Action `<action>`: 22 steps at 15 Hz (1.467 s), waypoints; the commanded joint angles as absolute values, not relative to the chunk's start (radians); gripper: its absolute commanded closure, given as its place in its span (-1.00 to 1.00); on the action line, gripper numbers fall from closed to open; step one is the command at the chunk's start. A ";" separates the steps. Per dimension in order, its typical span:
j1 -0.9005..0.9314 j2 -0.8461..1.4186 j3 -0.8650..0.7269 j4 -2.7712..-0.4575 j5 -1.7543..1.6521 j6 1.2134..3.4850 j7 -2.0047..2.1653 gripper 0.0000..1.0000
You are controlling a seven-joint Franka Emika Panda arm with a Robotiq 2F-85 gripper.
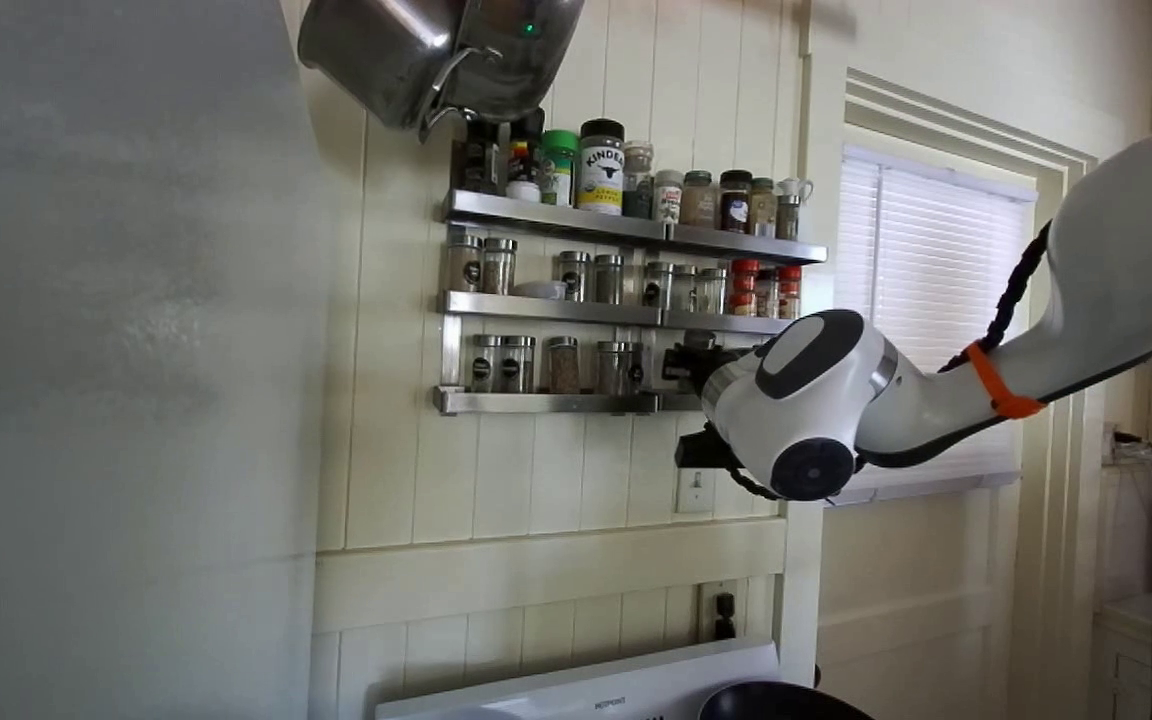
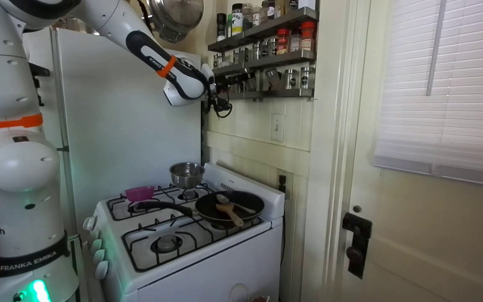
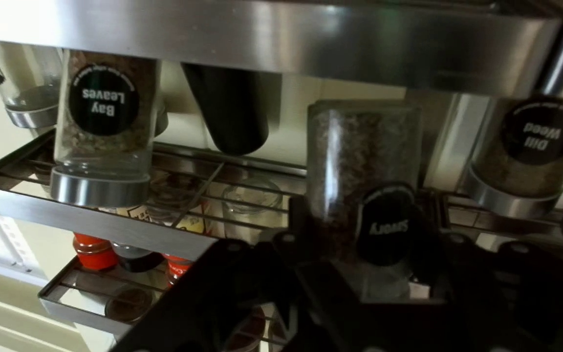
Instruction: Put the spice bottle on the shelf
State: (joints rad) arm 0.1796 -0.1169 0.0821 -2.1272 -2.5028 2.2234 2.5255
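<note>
The spice bottle [image 3: 350, 161] is a glass jar of brown spice with a black "Savory" label. In the upside-down wrist view it stands between the fingers of my gripper [image 3: 365, 210], which press it from both sides. Its base shows close to the bottom tier's front rail; whether it rests there I cannot tell. The shelf [image 1: 548, 402], a silver three-tier wall rack, is also in the wrist view [image 3: 262, 39]. My gripper reaches its bottom tier in both exterior views [image 1: 681, 366] [image 2: 245, 77]. A tilted jar [image 2: 273, 79] shows beyond the fingers; I cannot tell if it is the held one.
Beside the held jar stand a Bay Leaves jar [image 3: 100, 142], a tilted black cylinder [image 3: 232, 112] and a Dill Weed jar [image 3: 526, 146]. The middle tier [image 3: 91, 220] hangs close above. Steel pots [image 1: 396, 60] hang near the rack; a stove with a pan [image 2: 229, 207] is below.
</note>
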 commanded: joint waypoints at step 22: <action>0.151 -0.034 0.090 -2.008 -2.511 2.292 2.537 0.53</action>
State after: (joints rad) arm 0.1656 -0.0463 0.0828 -2.0411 -2.5028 2.2419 2.5263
